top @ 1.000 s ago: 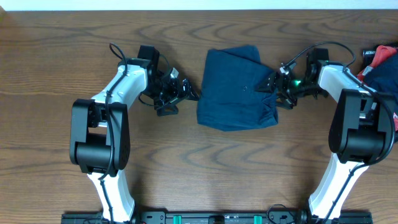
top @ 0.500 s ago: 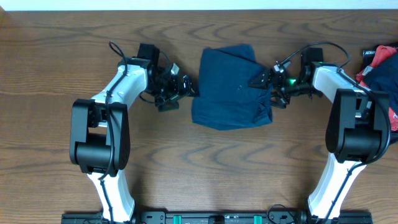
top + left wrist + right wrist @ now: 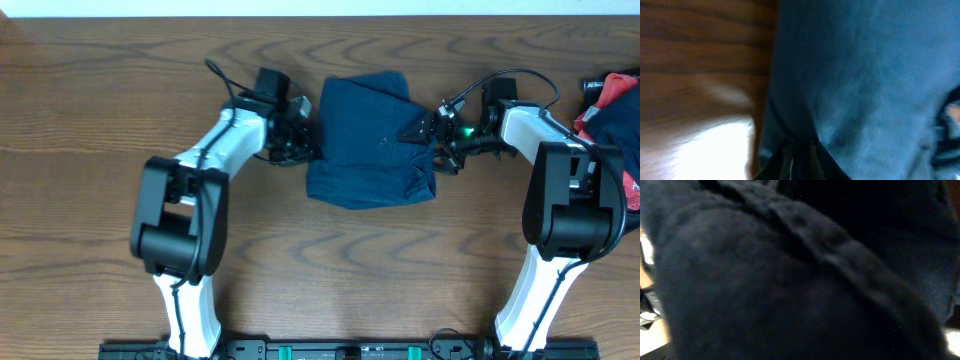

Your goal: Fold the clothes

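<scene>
Shifted inward, the left gripper (image 3: 303, 143) was closed on the left edge of the shorts (image 3: 365, 150), bunched at the middle of the worktop (image 3: 90, 90); the right gripper (image 3: 425, 147) was spread open at their right edge. With only one layer pinched, the fold could be dragged apart.

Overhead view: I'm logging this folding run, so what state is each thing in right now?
shorts: folded into a compact bundle, lying flat between the two claws.
left claw: nearly closed, apparently pinching the shorts' left edge.
right claw: open, at the shorts' right edge.
red-and-dark bundle: bunched up at the right frame edge, partly cut off, untouched.
</scene>
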{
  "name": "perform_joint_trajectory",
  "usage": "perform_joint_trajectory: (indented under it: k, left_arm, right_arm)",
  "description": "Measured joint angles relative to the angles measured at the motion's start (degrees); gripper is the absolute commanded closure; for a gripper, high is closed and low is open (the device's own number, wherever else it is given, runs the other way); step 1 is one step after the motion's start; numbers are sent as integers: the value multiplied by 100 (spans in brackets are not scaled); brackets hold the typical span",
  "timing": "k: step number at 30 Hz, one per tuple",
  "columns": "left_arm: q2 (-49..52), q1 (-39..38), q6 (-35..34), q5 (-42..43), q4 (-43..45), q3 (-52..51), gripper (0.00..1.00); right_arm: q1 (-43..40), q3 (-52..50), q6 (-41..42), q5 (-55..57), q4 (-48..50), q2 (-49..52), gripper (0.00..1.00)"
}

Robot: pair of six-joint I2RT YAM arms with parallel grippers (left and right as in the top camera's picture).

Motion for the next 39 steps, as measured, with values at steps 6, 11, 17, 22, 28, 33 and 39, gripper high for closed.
perform_joint_trajectory:
  k: [6,11,17,22,28,33,39]
  left_arm:
    - [389,-317,-61,-2,149,136,90]
    - [577,-369,-256,133,162,306,91]
    - [658,-367,-317,291,166,376,92]
    - [669,-363,-317,339,164,382,91]
    - [688,-361,-317,402,160,389,91]
    - [691,-358,-317,413,151,391,91]
    - [686,-367,-317,640,155,437,33]
  right_arm:
    - [0,0,-2,4,-133,15,15]
    - [-2,-15,-13,184,-243,76,37]
    - [-2,-24,-160,55,-225,98,30]
    - [55,-92,-310,-166,212,116,36]
    - [433,-129,-289,55,1134,260,99]
    - [734,-146,-177,155,1375,319,99]
    - [787,-144,-151,251,1377,302,99]
